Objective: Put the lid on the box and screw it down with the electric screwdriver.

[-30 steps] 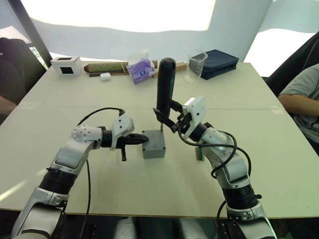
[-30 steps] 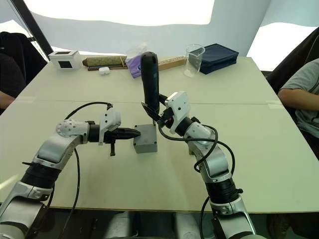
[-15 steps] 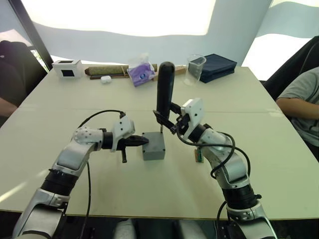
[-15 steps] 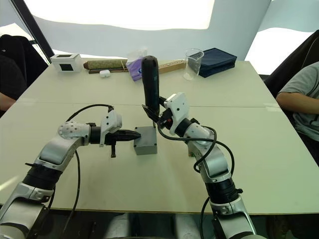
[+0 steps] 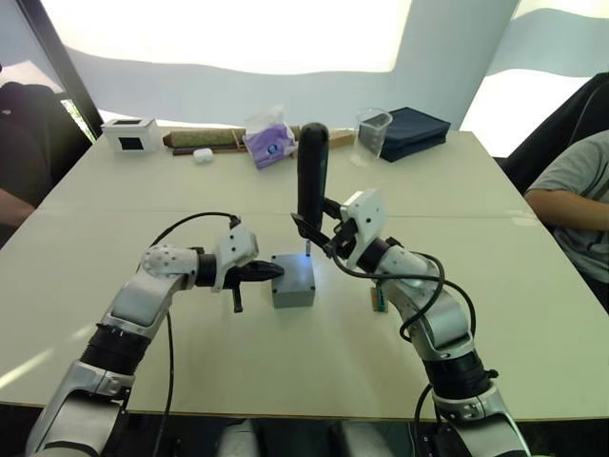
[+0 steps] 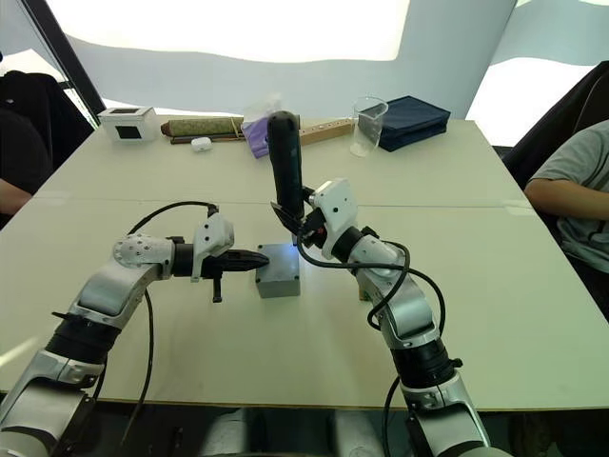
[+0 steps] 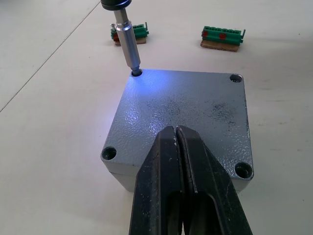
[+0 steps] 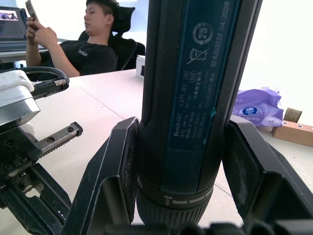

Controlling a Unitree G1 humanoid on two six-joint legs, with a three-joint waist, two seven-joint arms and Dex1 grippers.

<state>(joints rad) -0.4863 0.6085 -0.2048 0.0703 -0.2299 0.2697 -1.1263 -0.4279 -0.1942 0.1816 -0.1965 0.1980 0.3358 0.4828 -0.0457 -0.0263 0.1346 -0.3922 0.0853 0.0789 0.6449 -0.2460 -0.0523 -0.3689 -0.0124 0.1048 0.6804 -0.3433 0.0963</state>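
bit light now on | lid on box | beige table

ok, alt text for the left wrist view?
The screwdriver's metal bit sits in a corner screw hole of the grey lid, casting a blue glow on it. The left gripper, fingers shut, presses on the lid's near edge. Two green connector blocks lie on the table beyond.

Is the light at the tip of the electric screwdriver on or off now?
On. A blue glow falls on the lid around the corner hole where the electric screwdriver bit sits, and it shows at the tip in the head views.
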